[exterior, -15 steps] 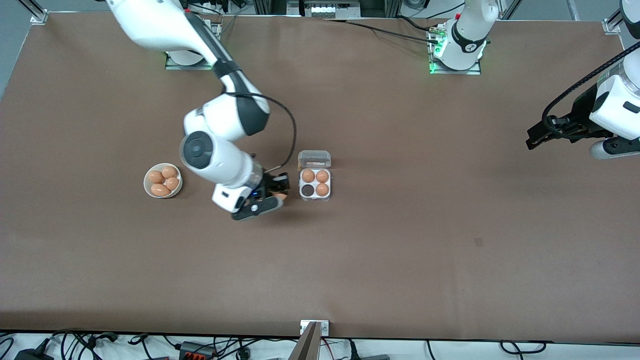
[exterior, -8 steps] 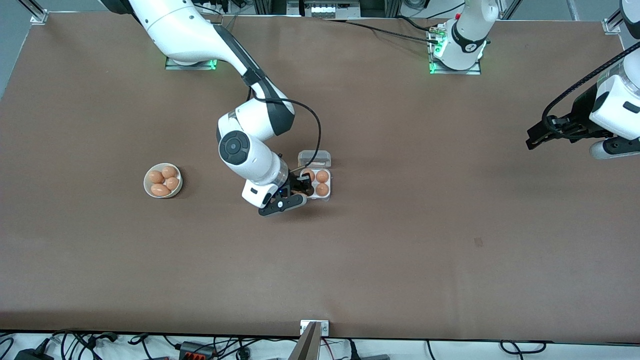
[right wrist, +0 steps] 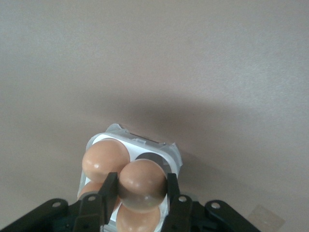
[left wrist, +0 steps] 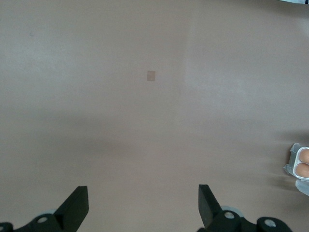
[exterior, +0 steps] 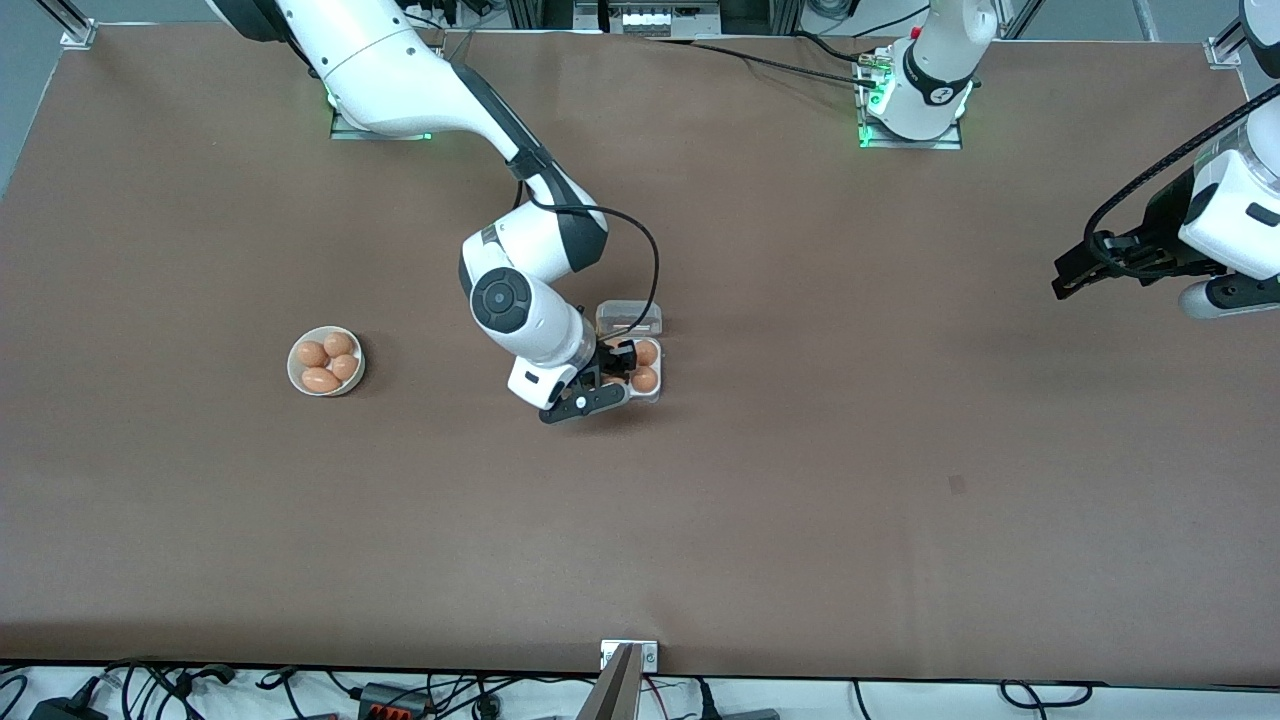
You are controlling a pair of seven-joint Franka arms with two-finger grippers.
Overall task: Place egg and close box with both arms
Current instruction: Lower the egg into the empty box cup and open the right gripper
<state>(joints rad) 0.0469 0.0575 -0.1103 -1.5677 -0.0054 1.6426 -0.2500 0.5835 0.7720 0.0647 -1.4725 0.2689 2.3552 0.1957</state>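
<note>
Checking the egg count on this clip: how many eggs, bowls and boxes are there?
Eggs: 8 (4 in bowl, 3 in box, 1 in right gripper over box)
Bowl: 1
Box: 1
Total: 10

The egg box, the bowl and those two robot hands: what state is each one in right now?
Box: lid open, three eggs seated, one cell empty.
Held egg: gripped in the right hand, above the box.
Right hand: shut on the egg, over the box.
Left hand: open, holding nothing, waiting over bare table at the left arm's end.
Bowl: upright, four eggs inside, toward the right arm's end.
</note>
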